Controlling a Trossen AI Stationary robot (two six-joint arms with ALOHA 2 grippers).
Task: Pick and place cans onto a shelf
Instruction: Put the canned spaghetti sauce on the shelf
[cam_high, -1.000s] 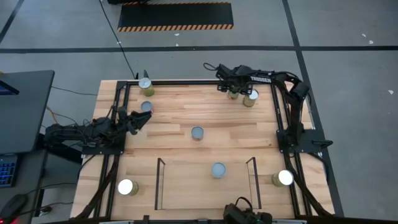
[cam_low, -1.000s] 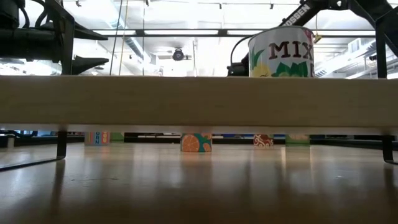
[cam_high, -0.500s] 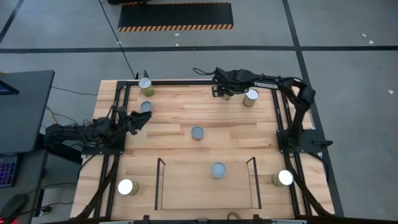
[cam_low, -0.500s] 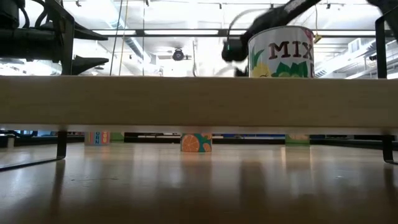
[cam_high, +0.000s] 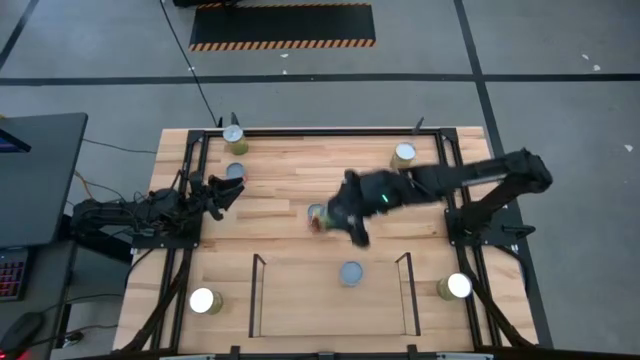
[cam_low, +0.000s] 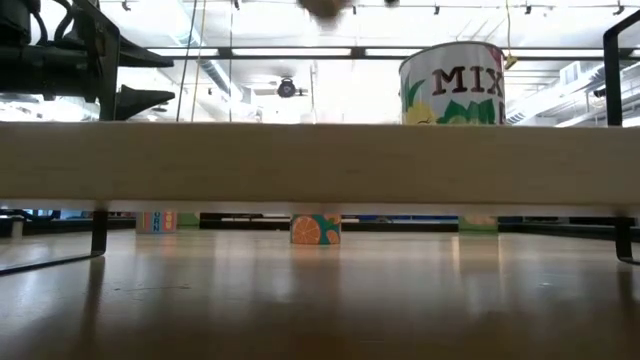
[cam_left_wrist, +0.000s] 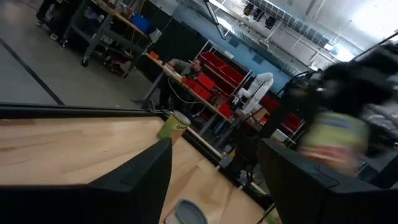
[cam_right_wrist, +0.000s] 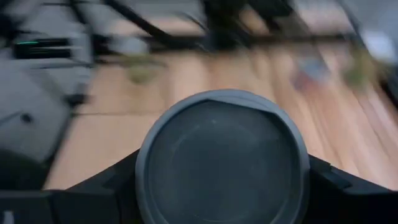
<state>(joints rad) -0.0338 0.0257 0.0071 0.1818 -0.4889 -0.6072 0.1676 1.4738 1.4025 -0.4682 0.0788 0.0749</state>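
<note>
**Right arm.** It reaches from its mount at the table's (cam_high: 290, 160) right edge across to the middle of the surface, fully extended and raised. The right gripper (cam_high: 325, 218) is clamped on the carried can (cam_right_wrist: 222, 163), whose grey round top sits between the two fingers in the wrist view. From above, gripper and load show only as a blur over the middle. A second can (cam_high: 315, 209) lies right at the gripper there, partly hidden; whether they touch cannot be told.

**Left arm.** It is folded low along the left edge. The left gripper (cam_high: 226, 192) points inward, its fingers apart with nothing between them. One can (cam_high: 235, 171) stands just beside it, on the far side.

**Shelf.** The shelf (cam_high: 300, 297) sits at the middle of the near edge, between two black rods. One can (cam_high: 351, 272) stands in it right of middle, with bare board on either side.

**Edges and room.**
- Far-left corner: one can (cam_high: 233, 134).
- Far edge, towards the right: one can (cam_high: 404, 154).
- Near-left corner: a bright-topped can (cam_high: 203, 300).
- Near-right corner: a bright-topped can (cam_high: 457, 286).
- The strip between the right gripper and the shelf's mouth is bare wood.
</note>
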